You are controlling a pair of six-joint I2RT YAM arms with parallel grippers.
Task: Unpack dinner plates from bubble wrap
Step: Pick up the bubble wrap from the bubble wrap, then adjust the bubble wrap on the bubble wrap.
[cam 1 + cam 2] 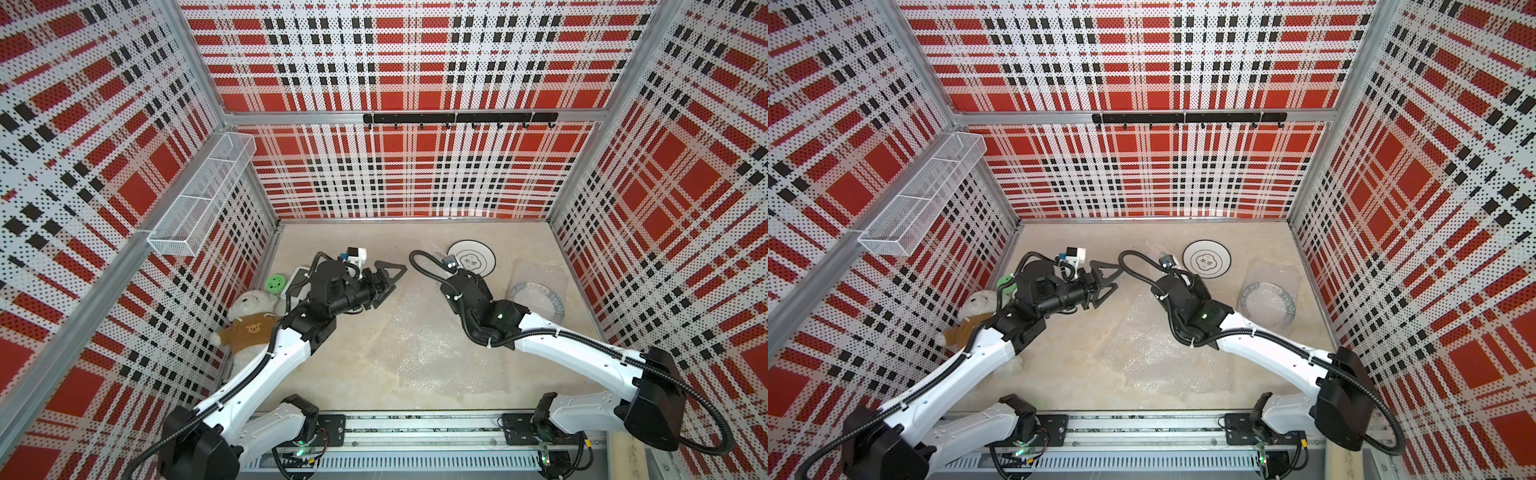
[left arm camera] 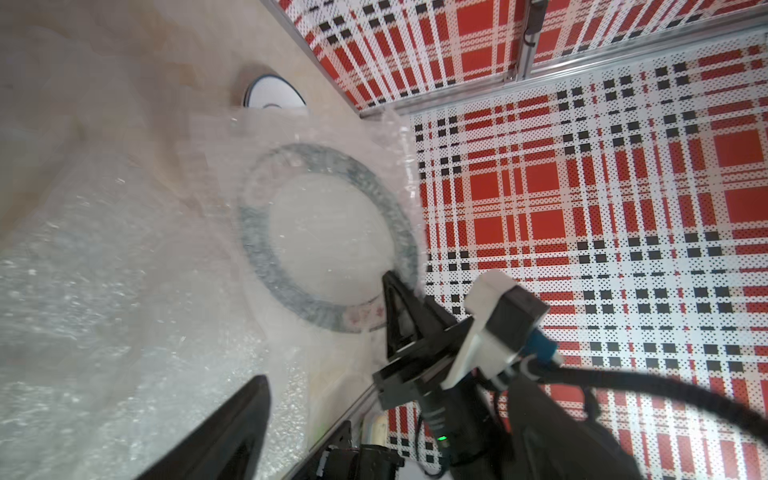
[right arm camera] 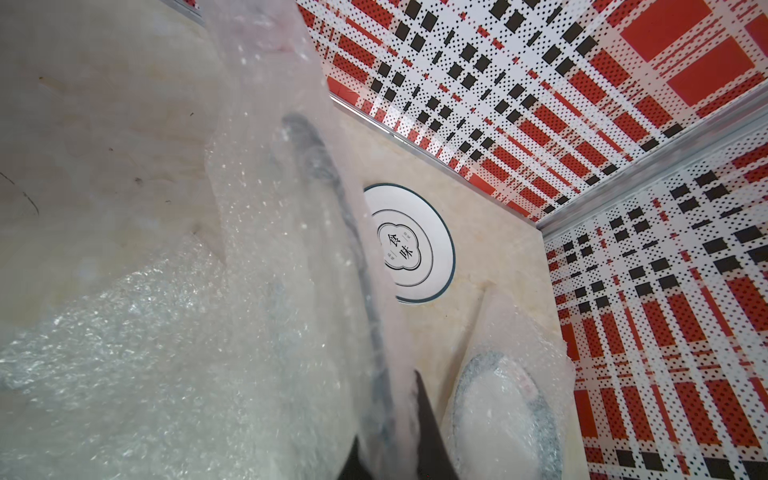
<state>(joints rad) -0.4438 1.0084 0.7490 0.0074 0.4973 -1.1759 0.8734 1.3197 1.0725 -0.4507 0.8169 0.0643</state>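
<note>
Noted right jaws clenched on bubble wrap (image 2: pixel 390 141) at plate (image 2: pixel 332 232) rim, left jaws released; likely fragile, so pinch slack wrap beside rim.

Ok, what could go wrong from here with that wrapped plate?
The right hand alone pinches the wrapped plate at its rim, tipped up on edge, while the left hand is open and clear of it. The plate could slip from that pinch and drop, perhaps onto the bare plate nearby.

Red plaid walls (image 1: pixel 395 62), beige floor (image 1: pixel 332 374), wire shelf (image 1: pixel 199 195) — black hook rail (image 1: pixel 457 118)
</note>
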